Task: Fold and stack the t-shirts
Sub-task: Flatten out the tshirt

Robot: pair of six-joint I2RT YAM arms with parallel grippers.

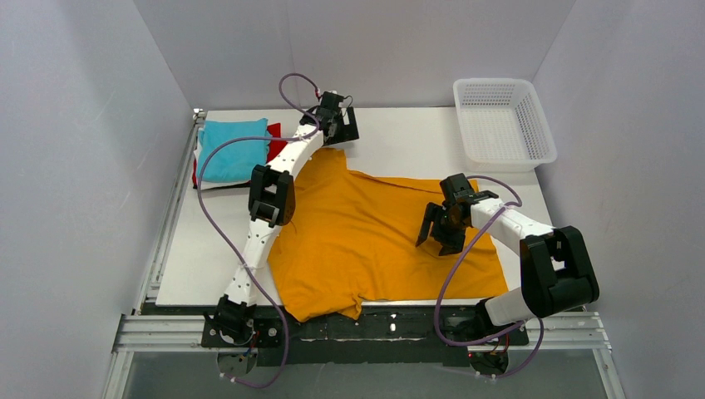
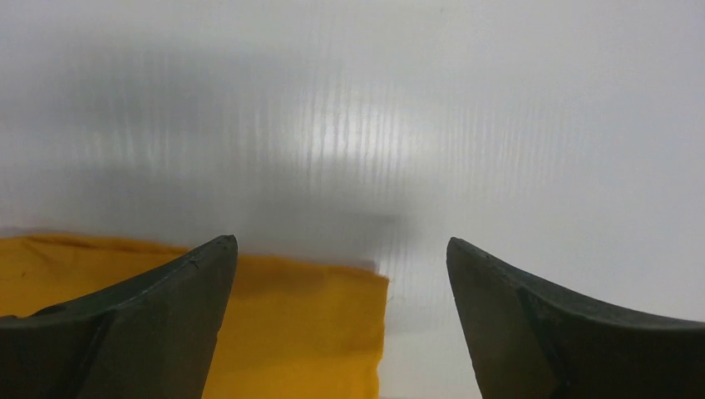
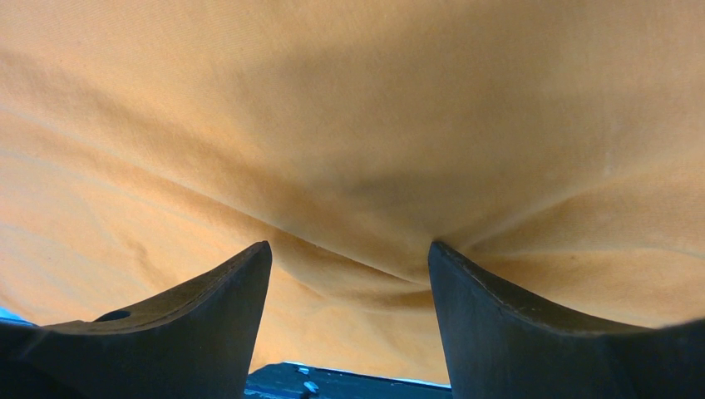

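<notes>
Likely a robotics lab, white panel walls [image 1: 374, 50], aluminium rail frame [image 1: 158, 331]

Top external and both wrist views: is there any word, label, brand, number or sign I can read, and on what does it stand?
No readable text in any view.
Orange t-shirt: plain, no print.
Folded t-shirts: no print showing.
White basket: no label visible.
</notes>
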